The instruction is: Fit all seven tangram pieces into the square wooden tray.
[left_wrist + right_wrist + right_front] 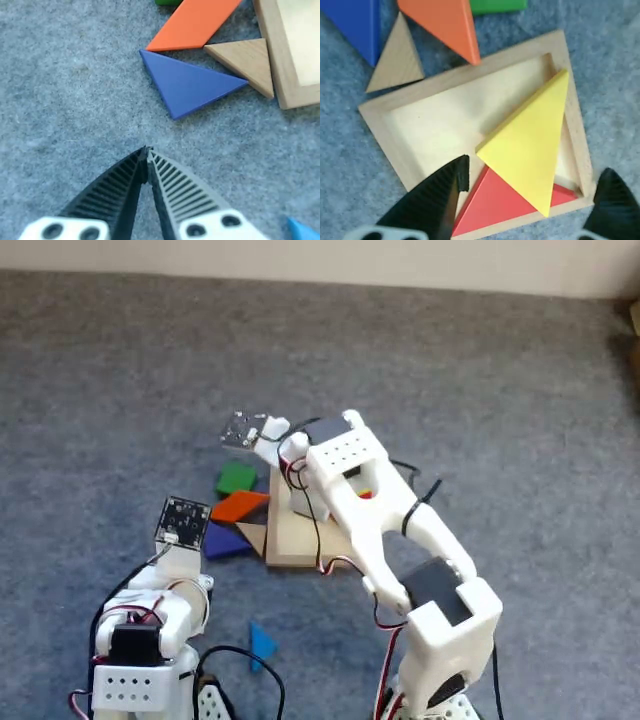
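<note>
The square wooden tray (460,75) holds a red triangle (495,207) in one corner. A large yellow triangle (530,145) lies askew over it, one tip up by the tray's rim. My right gripper (536,167) hangs open above them, a finger on each side of the yellow piece, holding nothing. Beside the tray on the carpet lie a blue triangle (192,85), an orange parallelogram (197,22), a plain wooden triangle (247,60) and a green piece (237,478). My left gripper (147,150) is shut and holds nothing, just short of the blue triangle.
A small light-blue piece (262,643) lies apart on the grey carpet, between the two arm bases. The right arm (380,520) stretches over the tray (290,545) and hides most of it in the high view. Open carpet surrounds the cluster.
</note>
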Controlling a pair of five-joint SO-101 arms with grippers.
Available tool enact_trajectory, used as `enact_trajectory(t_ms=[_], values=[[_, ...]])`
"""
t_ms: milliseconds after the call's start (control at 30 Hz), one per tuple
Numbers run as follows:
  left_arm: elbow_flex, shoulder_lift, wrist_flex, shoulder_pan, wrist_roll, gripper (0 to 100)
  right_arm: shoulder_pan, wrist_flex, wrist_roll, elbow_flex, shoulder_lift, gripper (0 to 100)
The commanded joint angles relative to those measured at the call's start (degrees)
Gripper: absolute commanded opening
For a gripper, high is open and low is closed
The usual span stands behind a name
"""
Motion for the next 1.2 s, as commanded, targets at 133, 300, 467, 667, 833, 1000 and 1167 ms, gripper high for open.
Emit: enact_trajectory(t_ms=[133,300,467,667,833,1000,1167], values=[[1.27,-1.1,0.18,0.66,-0.44,1,-0.57,5.67,-8.62,-3.82,-4.35,35.9],[1.27,-1.1,0.18,0.66,-0.44,1,-0.31,8.4,-17.05,-3.56,-8.84,16.7],[1.27,-1.1,0.18,0.66,-0.44,1,1.8,8.48,-26.99,-3.38,-11.12,0.2],[1.27,-1.1,0.18,0.66,-0.44,1,6.73,8.48,-43.25,-3.21,-12.09,1.1],[1.27,-1.1,0.18,0.66,-0.44,1,10.77,8.13,-46.42,-3.21,-8.48,1.1],[1.27,-1.1,0.18,0.66,-0.44,1,12.26,8.04,-46.42,-3.74,-1.98,1.1],[1.27,-1.1,0.18,0.66,-0.44,1,12.09,5.58,-44.4,-3.82,2.15,1.1]])
